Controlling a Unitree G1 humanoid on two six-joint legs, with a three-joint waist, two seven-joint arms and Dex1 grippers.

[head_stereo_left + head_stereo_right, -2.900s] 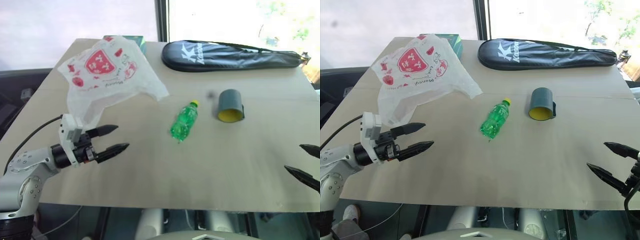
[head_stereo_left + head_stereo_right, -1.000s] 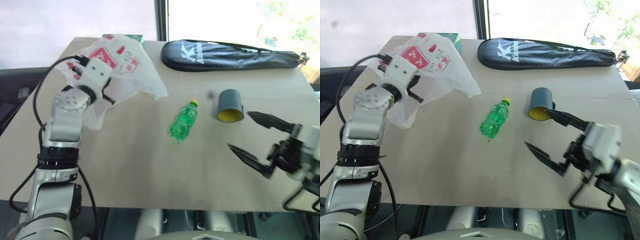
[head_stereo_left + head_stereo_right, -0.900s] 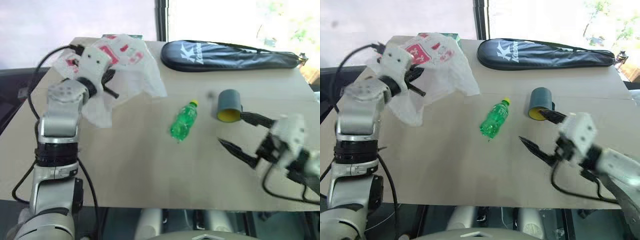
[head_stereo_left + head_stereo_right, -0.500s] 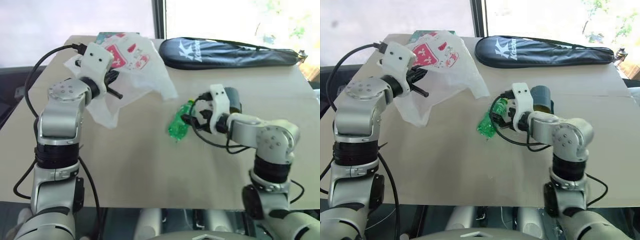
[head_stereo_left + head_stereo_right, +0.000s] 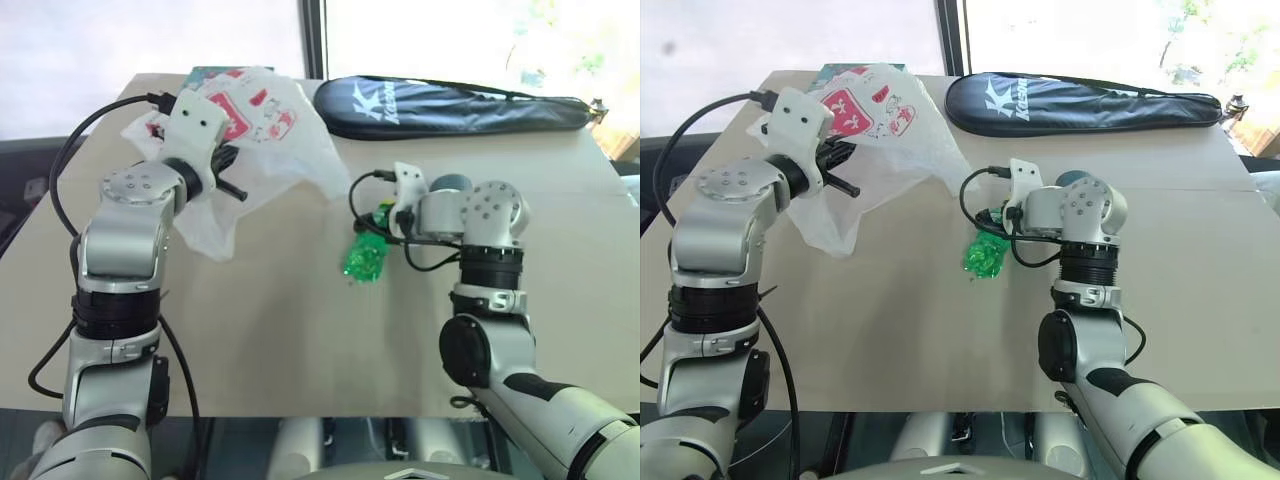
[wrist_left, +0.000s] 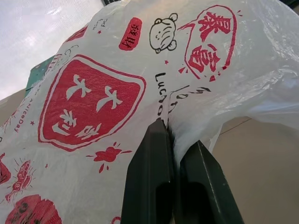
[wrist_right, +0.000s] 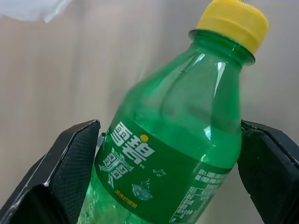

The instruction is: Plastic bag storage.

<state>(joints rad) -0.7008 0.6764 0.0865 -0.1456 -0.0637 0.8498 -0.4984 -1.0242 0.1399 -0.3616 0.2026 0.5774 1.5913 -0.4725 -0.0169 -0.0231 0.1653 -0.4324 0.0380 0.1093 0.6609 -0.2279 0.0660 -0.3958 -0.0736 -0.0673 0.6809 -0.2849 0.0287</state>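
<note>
The plastic bag (image 5: 272, 128), white and crinkly with red prints, hangs lifted off the table's far left part. My left gripper (image 6: 172, 140) is shut on a fold of it, just under the red shield logo (image 6: 88, 105); in the left eye view that gripper (image 5: 228, 178) sits over the bag's left part. A green bottle (image 7: 173, 154) with a yellow cap lies on the table centre (image 5: 365, 260). My right gripper (image 7: 169, 133) stands open over it, one finger on either side of its body.
A long black racket case (image 5: 450, 100) lies along the far edge of the table (image 5: 300, 340). A dark cup (image 5: 452, 183) is mostly hidden behind my right wrist. A green box (image 5: 205, 73) peeks out behind the bag.
My right arm has swung in from the right and dropped over the green bottle. My left gripper, open near the front earlier, now holds the bag raised and has kept still lately.
</note>
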